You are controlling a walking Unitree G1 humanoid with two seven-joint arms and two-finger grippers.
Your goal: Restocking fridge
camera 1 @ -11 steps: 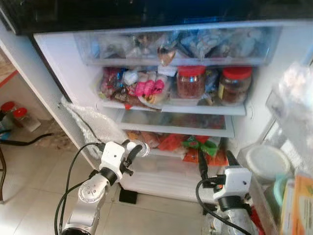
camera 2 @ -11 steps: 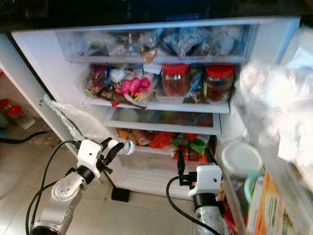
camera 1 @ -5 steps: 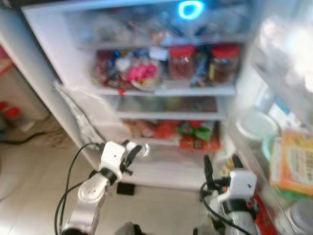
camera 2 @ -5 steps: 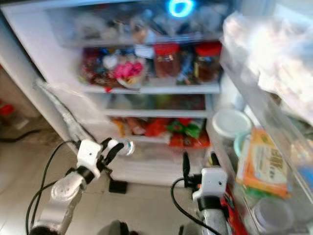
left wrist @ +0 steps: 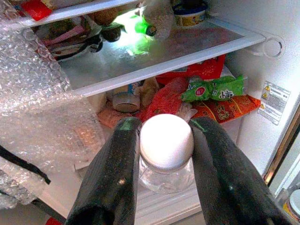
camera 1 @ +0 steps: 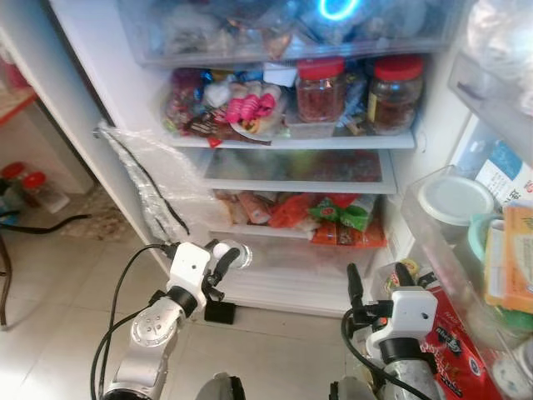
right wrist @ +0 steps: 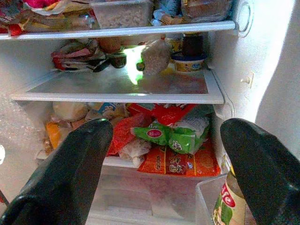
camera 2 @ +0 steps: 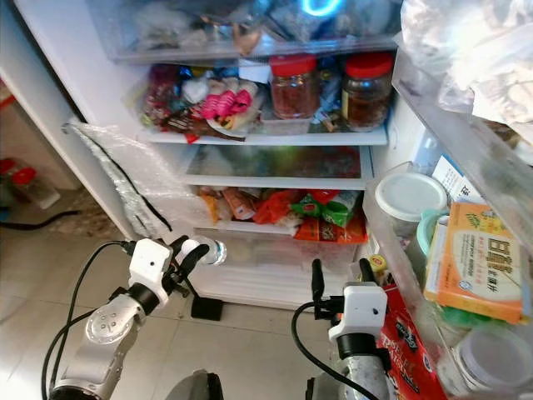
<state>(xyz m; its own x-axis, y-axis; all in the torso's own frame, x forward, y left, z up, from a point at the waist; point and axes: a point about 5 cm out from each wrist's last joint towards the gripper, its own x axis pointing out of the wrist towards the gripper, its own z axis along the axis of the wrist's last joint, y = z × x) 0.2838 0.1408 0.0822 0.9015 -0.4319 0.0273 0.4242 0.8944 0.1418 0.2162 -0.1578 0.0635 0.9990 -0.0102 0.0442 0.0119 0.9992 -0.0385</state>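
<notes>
Now left pincer (left wrist: 161, 154) grips a white-capped bottle (left wrist: 166, 150) before the fridge (camera 1: 100, 75); right pincer (right wrist: 171, 154) gapes wide.

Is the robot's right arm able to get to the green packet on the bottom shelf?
Probably yes. The right gripper, jaws open and holding nothing, faces the green packet with nothing between them; the fridge door stands open.

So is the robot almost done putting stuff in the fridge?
Not yet. The fridge is open and its shelves already hold plenty, like the red-lidded jars. The left gripper is shut on a small clear bottle with a white cap, held in front of the lower shelves but not placed. The right gripper is open with nothing in it. The bottle must still go in.
</notes>
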